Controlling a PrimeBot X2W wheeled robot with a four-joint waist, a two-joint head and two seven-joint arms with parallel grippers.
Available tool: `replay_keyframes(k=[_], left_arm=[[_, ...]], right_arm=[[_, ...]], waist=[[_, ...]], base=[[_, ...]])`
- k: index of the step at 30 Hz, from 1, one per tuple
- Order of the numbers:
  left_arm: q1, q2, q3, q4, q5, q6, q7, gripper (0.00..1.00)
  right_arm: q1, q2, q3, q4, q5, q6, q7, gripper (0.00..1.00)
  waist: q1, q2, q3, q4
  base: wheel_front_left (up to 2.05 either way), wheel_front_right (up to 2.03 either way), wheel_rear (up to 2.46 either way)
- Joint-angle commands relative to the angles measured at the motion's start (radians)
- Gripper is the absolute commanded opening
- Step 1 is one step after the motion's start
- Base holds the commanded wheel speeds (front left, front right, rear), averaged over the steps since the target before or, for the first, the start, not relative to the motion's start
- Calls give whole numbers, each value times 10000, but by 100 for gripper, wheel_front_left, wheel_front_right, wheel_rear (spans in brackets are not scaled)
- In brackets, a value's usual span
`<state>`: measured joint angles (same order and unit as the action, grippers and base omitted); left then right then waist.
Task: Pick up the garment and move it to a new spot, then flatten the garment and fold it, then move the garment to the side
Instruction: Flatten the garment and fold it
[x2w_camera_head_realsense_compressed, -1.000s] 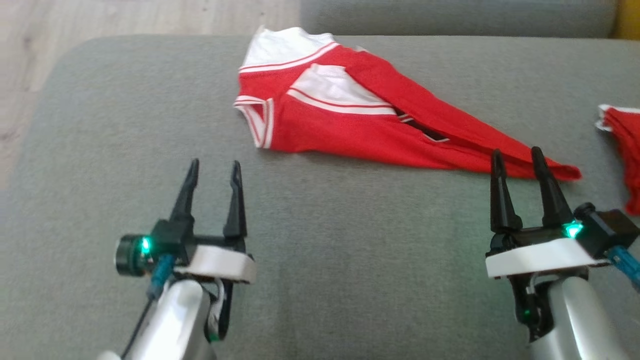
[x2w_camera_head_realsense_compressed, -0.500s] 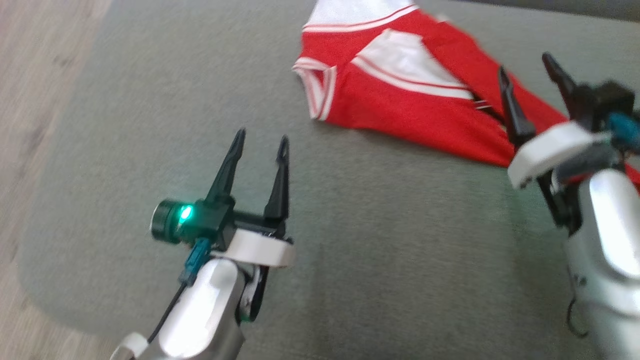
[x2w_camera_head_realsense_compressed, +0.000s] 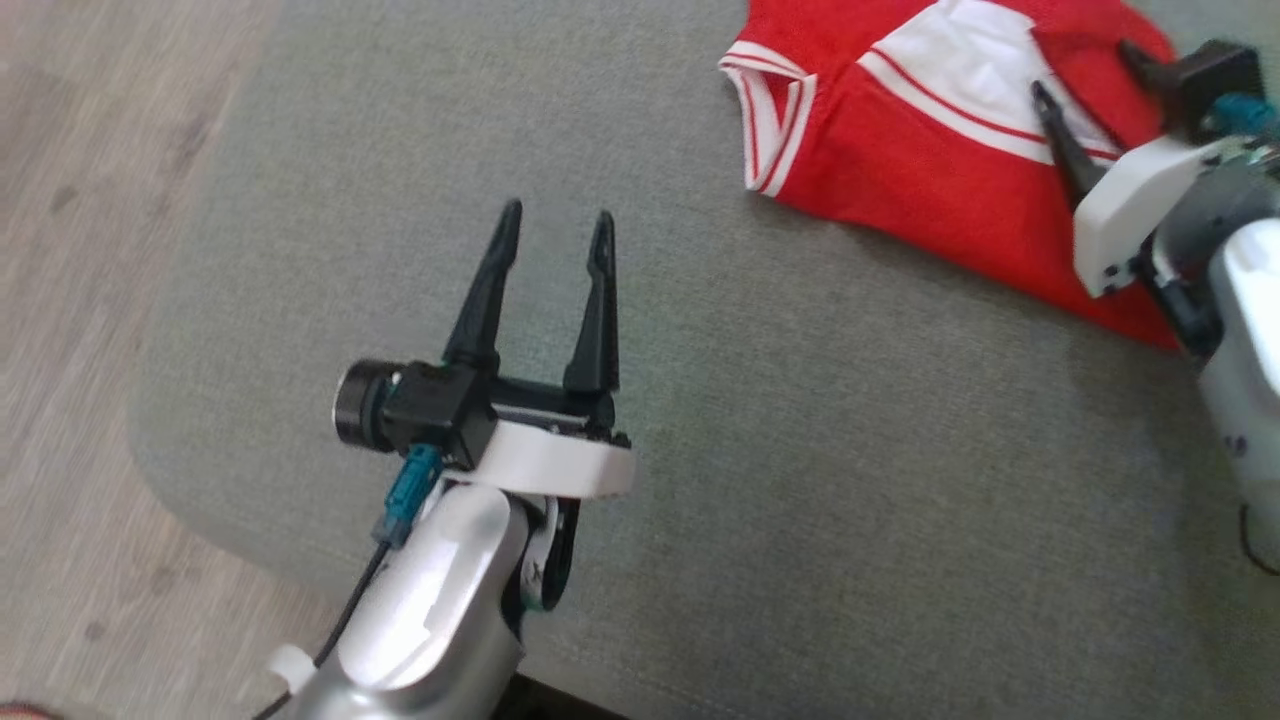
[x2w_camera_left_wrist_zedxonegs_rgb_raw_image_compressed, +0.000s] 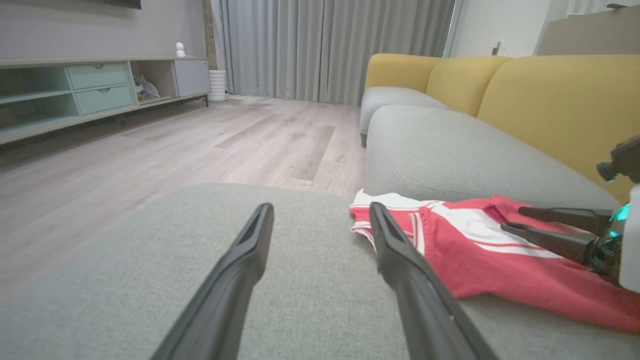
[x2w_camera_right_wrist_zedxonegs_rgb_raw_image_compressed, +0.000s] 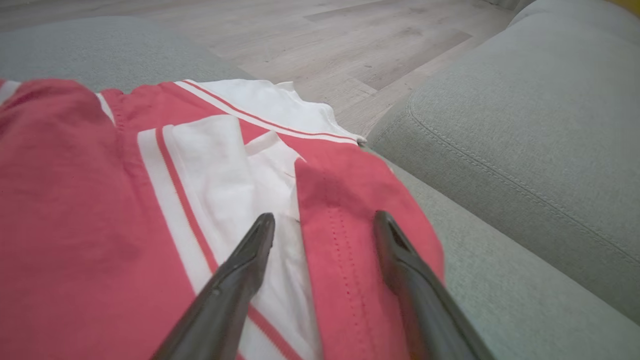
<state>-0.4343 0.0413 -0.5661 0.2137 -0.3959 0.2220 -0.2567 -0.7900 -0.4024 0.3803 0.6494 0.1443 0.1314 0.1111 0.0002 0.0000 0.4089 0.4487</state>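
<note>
Right hand (x2w_camera_head_realsense_compressed: 1083, 68): moved from pointed end of garment (x2w_camera_head_realsense_compressed: 900, 170) to over its white panel, fingers apart.
Left hand (x2w_camera_head_realsense_compressed: 556, 210): beside garment, fingers apart, empty.
Garment: lying on grey cushion (x2w_camera_head_realsense_compressed: 800, 450).
Left wrist view: yellow backrest (x2w_camera_left_wrist_zedxonegs_rgb_raw_image_compressed: 550, 95) beyond garment.

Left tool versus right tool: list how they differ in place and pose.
The left tool is over the bare grey fabric cushion, apart from the red and white cloth garment; the right tool is over that garment. The left tool points nearly straight up the head view; the right tool slants toward its upper left. Both are open and hold nothing.
</note>
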Motion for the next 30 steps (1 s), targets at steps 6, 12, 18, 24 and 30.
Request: replay_keyframes(k=[6,12,18,24,30], left_arm=[[-310,90,310,-580,73,132,-51,100],[-279,90,281,-582,51,160,-51,100],[-318,90,193,-564,-4,139,-51,100],[-395,90,140,-554,-29,153,-51,100],[-513,89,437,-458,227,18,-51,100]], right_arm=[[-726,-228,207,640,241,-7,-454,0],[-1265,-340,-159,1295,465,-7,-763,0],[-2008,-831,-910,1970,766,-7,-745,0],[-2799,-1303,-1744,3106,339,-7,-799,100],[-2944,-732,-2551,3666,-204,-7,-1967,100]], waist=[[-2,0,156,129],[-2,0,138,18],[-2,0,165,19],[-2,0,128,-3],[-2,0,-245,-548]], base=[[0,0,0],[0,0,0],[0,0,0],[0,0,0],[0,0,0]])
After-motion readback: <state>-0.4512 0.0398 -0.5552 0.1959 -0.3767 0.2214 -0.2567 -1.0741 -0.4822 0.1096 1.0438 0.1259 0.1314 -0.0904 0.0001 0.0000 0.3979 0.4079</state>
